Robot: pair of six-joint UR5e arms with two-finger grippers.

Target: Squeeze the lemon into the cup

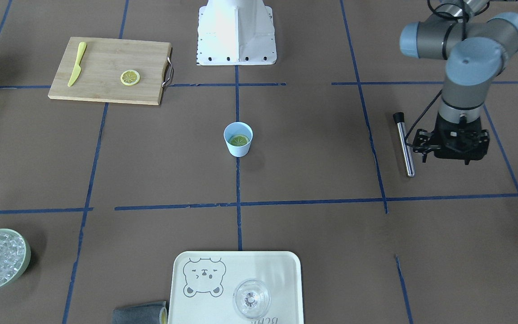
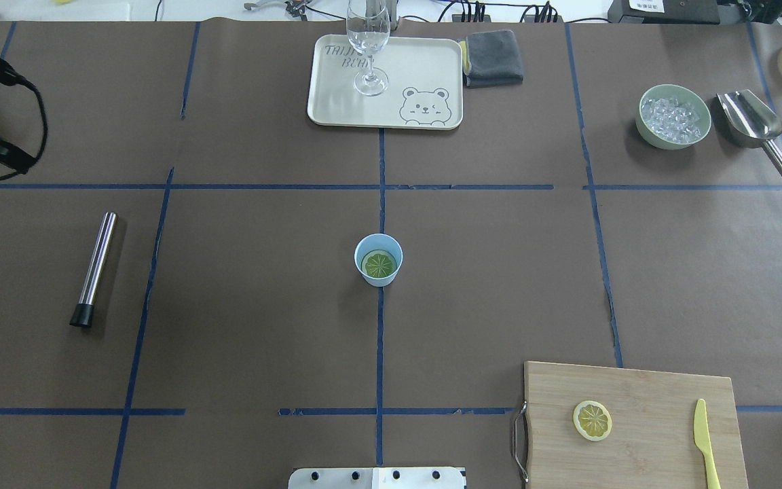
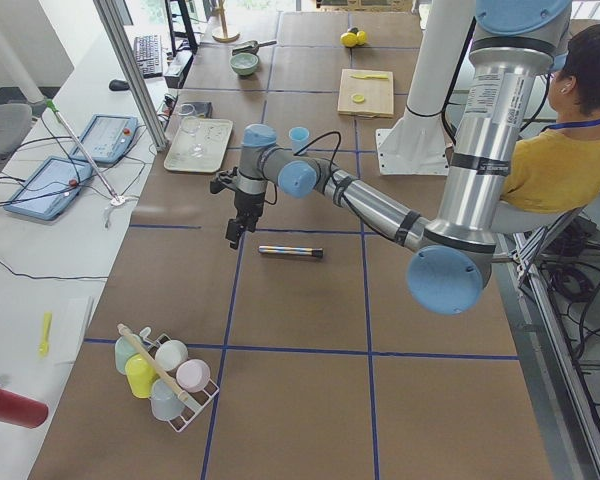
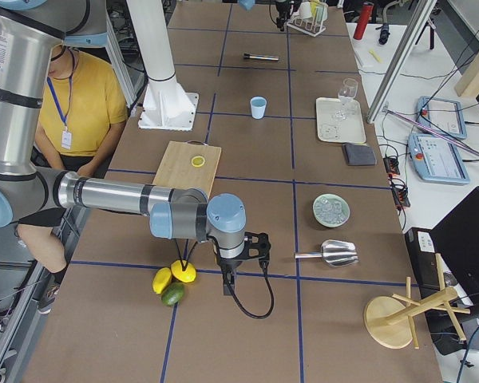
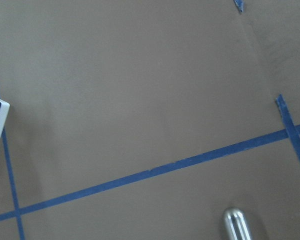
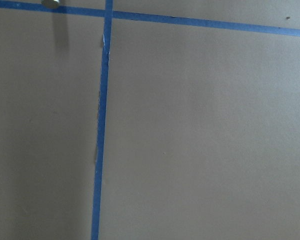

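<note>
Nearest the front camera, a clear glass (image 1: 251,298) stands on the bear tray (image 1: 286,270). Mid-way across the bench (image 1: 322,157), the lemon (image 1: 239,140) lies cut face up inside the cup (image 1: 240,151). The left claw (image 1: 454,150) hangs beside a steel rod (image 1: 405,144), and the right claw (image 4: 228,283) near whole citrus fruits (image 4: 183,271). Both are spread open.

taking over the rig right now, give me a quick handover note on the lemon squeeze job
Left hand: above the table beside the metal rod, nothing seen in it; open.
Right hand: at the table's right end by the whole fruit, seen only from the side; open.
Things: the lemon lies inside the cup, upright at table centre.
Done: lemon in the cup, both hands away from it.
Left: no juice visible, so check it was really squeezed.
</note>
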